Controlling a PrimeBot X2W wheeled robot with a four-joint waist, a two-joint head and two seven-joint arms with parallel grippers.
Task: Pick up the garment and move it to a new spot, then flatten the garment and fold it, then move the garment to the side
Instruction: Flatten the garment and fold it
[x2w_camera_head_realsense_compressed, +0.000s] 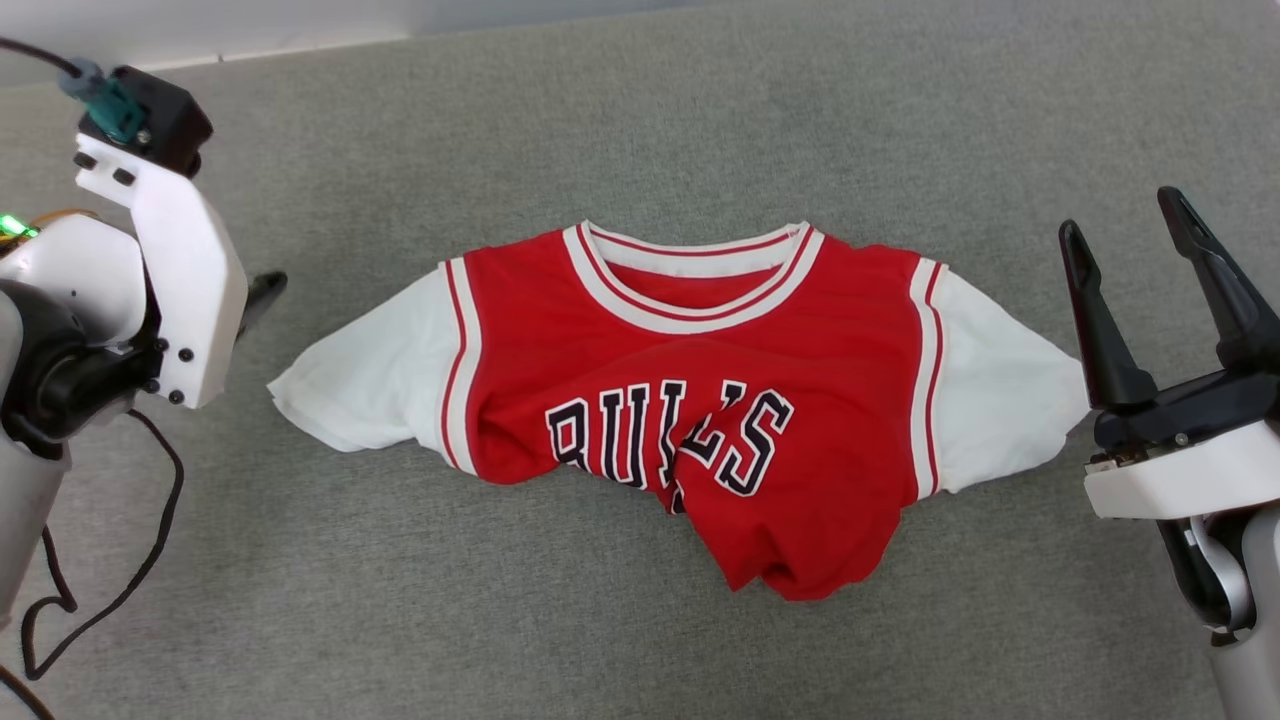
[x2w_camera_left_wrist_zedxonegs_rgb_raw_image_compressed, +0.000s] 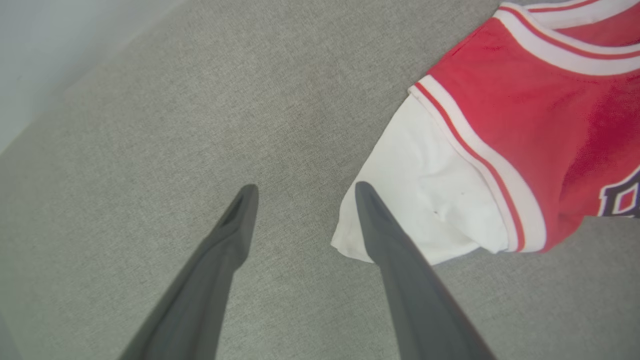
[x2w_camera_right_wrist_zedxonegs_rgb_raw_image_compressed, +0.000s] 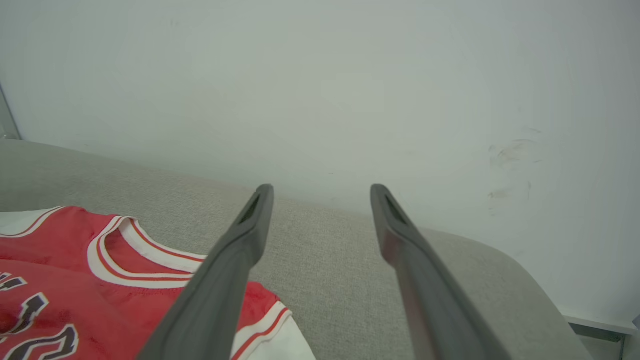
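The garment (x2w_camera_head_realsense_compressed: 680, 380) lies front up on the grey fabric surface (x2w_camera_head_realsense_compressed: 640, 110), collar toward the far side and both white sleeves spread out. Its lower part is bunched and creased through the black lettering. My left gripper (x2w_camera_left_wrist_zedxonegs_rgb_raw_image_compressed: 306, 190) hovers open and empty just off the end of the left sleeve (x2w_camera_left_wrist_zedxonegs_rgb_raw_image_compressed: 425, 200); in the head view one dark fingertip (x2w_camera_head_realsense_compressed: 265, 290) shows past the white wrist. My right gripper (x2w_camera_head_realsense_compressed: 1120, 215) stands open and empty beside the right sleeve (x2w_camera_head_realsense_compressed: 1010, 390), apart from it. The right wrist view has the garment (x2w_camera_right_wrist_zedxonegs_rgb_raw_image_compressed: 75, 260) at lower left.
A black cable (x2w_camera_head_realsense_compressed: 100, 580) loops over the surface by my left arm. A pale wall (x2w_camera_right_wrist_zedxonegs_rgb_raw_image_compressed: 320, 90) rises behind the surface's far edge, and the surface rounds off at a corner (x2w_camera_right_wrist_zedxonegs_rgb_raw_image_compressed: 525, 285) on the right.
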